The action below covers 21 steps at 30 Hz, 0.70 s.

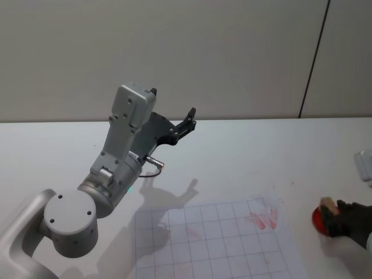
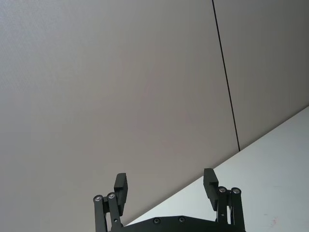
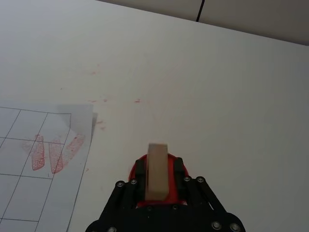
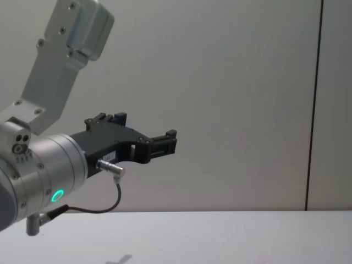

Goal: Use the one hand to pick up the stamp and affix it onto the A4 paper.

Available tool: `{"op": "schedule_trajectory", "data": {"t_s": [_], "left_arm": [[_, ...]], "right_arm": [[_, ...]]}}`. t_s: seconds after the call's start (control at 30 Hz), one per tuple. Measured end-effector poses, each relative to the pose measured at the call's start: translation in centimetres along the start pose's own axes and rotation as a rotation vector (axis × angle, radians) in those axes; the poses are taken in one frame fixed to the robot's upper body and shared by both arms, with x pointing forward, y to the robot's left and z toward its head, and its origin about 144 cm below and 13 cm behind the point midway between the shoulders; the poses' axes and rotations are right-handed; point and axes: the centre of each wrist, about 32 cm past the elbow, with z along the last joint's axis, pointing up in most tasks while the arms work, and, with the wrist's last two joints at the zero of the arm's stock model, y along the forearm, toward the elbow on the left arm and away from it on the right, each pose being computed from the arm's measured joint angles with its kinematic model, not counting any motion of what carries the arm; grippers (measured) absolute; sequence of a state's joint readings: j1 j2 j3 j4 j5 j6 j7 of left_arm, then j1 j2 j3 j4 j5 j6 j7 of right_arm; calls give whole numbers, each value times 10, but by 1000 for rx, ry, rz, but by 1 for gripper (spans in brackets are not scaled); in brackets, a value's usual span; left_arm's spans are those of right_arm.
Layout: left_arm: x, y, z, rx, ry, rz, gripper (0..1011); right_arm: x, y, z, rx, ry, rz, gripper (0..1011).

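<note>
The stamp [image 3: 157,166] is a pale wooden block standing upright in a round red ink pad [image 3: 132,172]. My right gripper [image 3: 158,175] is opening around it, a finger on each side. In the head view the stamp [image 1: 328,204], the ink pad [image 1: 317,218] and my right gripper [image 1: 337,220] sit at the table's right edge. The A4 paper [image 1: 215,244] carries a printed grid and lies flat to the left of the pad, with red stamp marks [image 1: 264,220] near its far right corner. My left gripper [image 1: 189,119] hangs open and empty, raised above the table's far side.
The raised left arm [image 1: 116,168] stands over the table's left half and casts a shadow on the paper. A grey object [image 1: 365,165] sits at the right edge. Faint red smudges [image 3: 99,101] dot the white table beyond the paper.
</note>
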<state>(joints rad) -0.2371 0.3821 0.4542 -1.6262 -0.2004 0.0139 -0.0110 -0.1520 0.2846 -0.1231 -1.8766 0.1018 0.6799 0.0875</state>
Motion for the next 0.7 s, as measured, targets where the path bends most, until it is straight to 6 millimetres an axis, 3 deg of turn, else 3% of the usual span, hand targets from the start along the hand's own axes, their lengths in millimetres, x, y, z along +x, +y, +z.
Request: {"op": "schedule_trajectory", "data": {"t_s": [0.33, 0.37, 0.7], "left_arm": [[0, 0, 0, 0, 0, 0, 1001], [0, 0, 0, 0, 0, 0, 1001], [0, 0, 0, 0, 0, 0, 1001]], "right_arm": [[3, 0, 3, 6, -4, -27, 600], [4, 0, 3, 7, -5, -31, 671], [5, -3, 5, 47, -14, -54, 940]]}}
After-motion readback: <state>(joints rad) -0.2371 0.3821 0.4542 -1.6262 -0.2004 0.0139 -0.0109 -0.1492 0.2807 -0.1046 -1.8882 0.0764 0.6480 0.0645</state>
